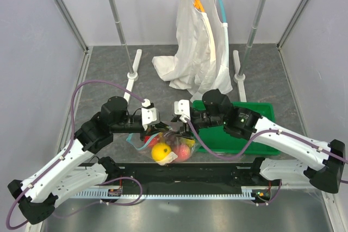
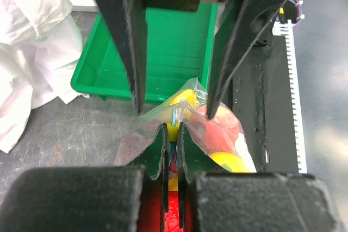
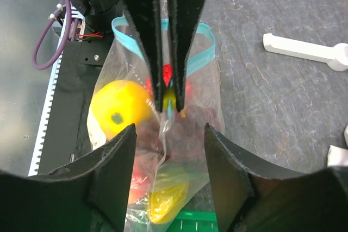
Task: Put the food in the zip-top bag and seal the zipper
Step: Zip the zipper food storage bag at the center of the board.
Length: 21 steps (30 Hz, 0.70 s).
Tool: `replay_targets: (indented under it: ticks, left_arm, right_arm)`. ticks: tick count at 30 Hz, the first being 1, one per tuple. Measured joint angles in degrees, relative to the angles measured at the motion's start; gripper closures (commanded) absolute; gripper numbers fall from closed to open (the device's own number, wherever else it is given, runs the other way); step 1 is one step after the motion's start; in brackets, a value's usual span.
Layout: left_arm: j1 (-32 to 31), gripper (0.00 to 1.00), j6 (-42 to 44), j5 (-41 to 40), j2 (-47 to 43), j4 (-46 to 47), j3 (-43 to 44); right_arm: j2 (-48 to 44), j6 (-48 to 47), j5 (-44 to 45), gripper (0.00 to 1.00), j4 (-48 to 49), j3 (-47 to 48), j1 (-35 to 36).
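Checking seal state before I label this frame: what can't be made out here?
- zipper closure: in the top view, the left gripper covers part of the bag mouth. In the right wrist view, the shut left gripper hides the strip's middle.
- food count: in the right wrist view, the crinkled zip-top bag blurs the dark pieces, and the right gripper cuts off its lower part.
- left wrist view: the left gripper blocks most of the bag.

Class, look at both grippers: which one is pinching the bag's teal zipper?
The left gripper: it is shut on the zipper, with no gap showing, while the right gripper stands open.
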Motion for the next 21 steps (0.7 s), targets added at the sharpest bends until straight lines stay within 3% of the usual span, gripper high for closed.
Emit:
replay_targets:
  ticks: [5,6,8,9,21]
  left_arm:
    - [0.0,0.98,0.0,0.9,0.0,0.2,0.1]
    - [0.0,0.98,0.0,1.0,0.0,0.2,0.2]
    - [0.0,0.98,0.0,1.0,0.0,0.2,0.2]
    - [0.0,0.98,0.0,1.0,0.0,0.2,0.2]
    - [-0.1,0.98,1.8,-2.7,-1.3,1.5,-0.4]
  right_arm:
    - [3.7,0.0,-0.2,0.57,0.2,1.4,0.0]
    - [4.2,0.1,0.0,0.68,0.3,1.4,0.0]
    - [5.0,0.4,0.2,0.81,0.6,1.4,0.0]
    - [5.2,0.7,0.3,1.00,0.7,1.4,0.0]
    - [1.2,0.9,2.2,1.00,2.1,-0.7,0.1]
